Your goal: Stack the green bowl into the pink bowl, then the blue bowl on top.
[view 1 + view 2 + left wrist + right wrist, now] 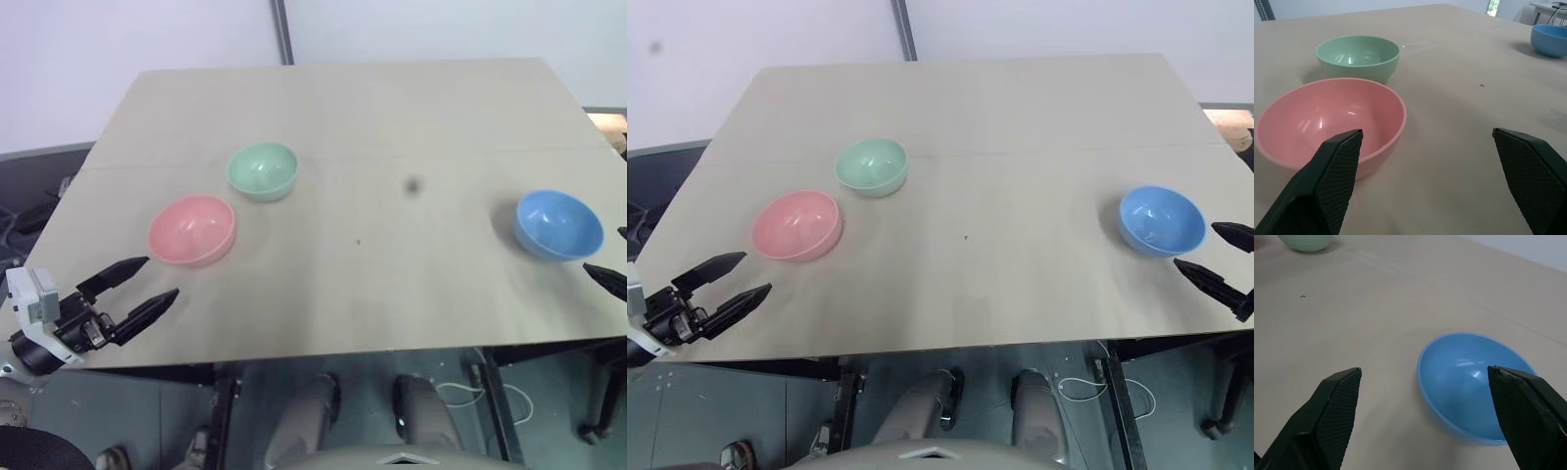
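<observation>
No stacking has begun; all three bowls sit apart and upright on the desk (392, 117). The left gripper (137, 289) hovers near the pink bowl (192, 229), jaws spread and empty. The green bowl (262, 170) stands just beyond the pink one. The right gripper (1213, 257) waits beside the blue bowl (1161, 220), jaws likewise spread. The next move likely calls for gripping the green bowl's rim. Nothing obstructs the path.
</observation>
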`<state>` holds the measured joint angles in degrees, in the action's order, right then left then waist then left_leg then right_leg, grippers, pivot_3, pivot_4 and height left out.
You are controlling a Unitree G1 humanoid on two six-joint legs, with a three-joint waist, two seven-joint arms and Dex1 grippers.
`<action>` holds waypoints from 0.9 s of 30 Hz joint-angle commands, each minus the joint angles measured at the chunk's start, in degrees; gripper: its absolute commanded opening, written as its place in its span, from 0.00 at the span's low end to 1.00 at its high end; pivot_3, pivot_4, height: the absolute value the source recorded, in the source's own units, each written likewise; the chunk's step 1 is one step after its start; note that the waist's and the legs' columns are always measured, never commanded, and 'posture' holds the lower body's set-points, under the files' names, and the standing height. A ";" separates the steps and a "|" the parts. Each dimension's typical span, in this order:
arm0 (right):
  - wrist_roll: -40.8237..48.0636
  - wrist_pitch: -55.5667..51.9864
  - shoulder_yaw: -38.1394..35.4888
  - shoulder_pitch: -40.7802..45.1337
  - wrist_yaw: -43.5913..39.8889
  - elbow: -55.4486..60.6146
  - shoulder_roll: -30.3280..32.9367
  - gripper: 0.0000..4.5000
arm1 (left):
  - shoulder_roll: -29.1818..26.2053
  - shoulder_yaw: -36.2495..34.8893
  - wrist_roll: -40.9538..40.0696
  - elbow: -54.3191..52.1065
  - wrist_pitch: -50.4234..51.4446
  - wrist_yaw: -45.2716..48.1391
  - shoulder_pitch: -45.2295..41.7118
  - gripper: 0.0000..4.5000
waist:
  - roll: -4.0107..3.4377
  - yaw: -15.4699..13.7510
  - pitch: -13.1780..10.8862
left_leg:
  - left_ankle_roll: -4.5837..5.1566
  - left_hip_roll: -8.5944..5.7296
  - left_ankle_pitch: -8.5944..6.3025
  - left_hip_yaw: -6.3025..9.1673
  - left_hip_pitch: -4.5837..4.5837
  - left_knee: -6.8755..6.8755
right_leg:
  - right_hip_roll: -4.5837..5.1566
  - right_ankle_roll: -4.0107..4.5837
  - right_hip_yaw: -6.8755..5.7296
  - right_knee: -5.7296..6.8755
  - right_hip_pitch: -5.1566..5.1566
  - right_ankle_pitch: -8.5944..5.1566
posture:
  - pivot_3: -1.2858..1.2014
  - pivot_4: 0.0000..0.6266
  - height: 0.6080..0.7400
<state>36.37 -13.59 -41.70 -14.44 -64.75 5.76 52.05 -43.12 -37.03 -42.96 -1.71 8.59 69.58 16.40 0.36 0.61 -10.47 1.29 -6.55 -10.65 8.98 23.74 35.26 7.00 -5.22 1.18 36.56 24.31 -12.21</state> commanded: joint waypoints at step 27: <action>0.61 -0.13 21.52 17.72 -0.16 13.39 -3.37 1.00 | -14.89 11.99 21.40 -21.52 20.41 -24.77 -8.80 1.00 | 0.10 0.03 -0.08 | 0.02 0.03 -0.01 -0.08 -0.04 0.01 | -0.10 -0.01 -0.04 0.04 0.04 0.04 | 0.52 0.24 1.00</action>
<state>37.32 -14.83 -22.33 1.69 -64.64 15.75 48.89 -54.48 -26.55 -25.22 -19.56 24.82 46.84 8.00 0.46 0.65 -10.55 1.31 -6.51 -10.66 8.92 23.72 35.27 6.87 -5.23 1.12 36.59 24.37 -12.17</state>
